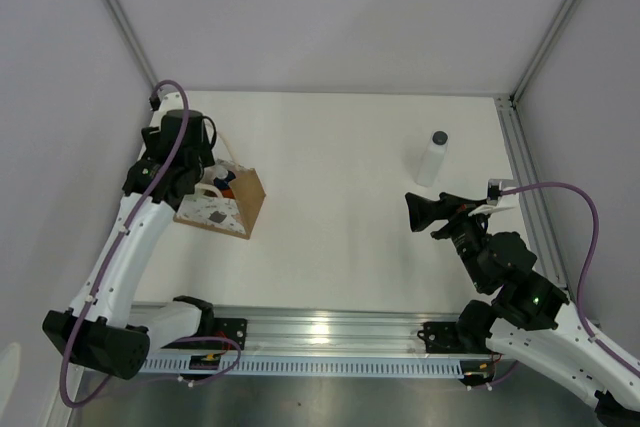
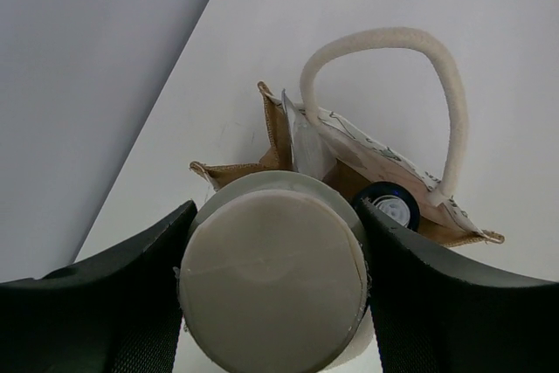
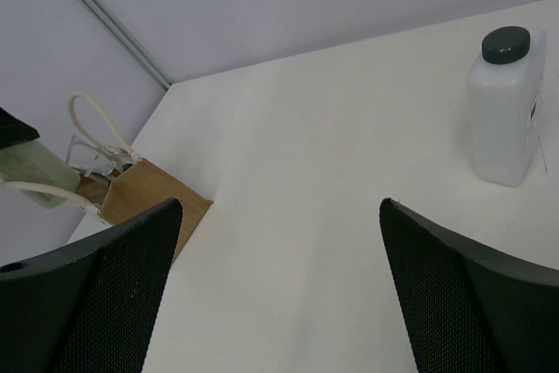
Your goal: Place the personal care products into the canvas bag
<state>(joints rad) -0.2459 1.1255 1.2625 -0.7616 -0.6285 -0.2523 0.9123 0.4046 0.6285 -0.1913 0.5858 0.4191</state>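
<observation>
Cream bottle [image 2: 272, 290]: rigid, light, likely slick, pinched at its sides by left fingers [image 2: 140, 294] above bag [image 1: 222, 209]; dark-capped bottle [image 1: 431, 159] upright on surface; right fingers [image 3: 96, 290] spread.

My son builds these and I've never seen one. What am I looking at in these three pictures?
Two robot arms are bolted at the near edge of a white table. One picture looks down from above; the other two come from small cameras on each wrist, so the black shapes at their lower edges are the arm's own fingers.

The left gripper is shut on a cream bottle just above the canvas bag, with its rope handle. A blue cap and a grey-white tube already show inside.

The right gripper is open and empty. A translucent white bottle with a dark cap stands on the table beyond it.
</observation>
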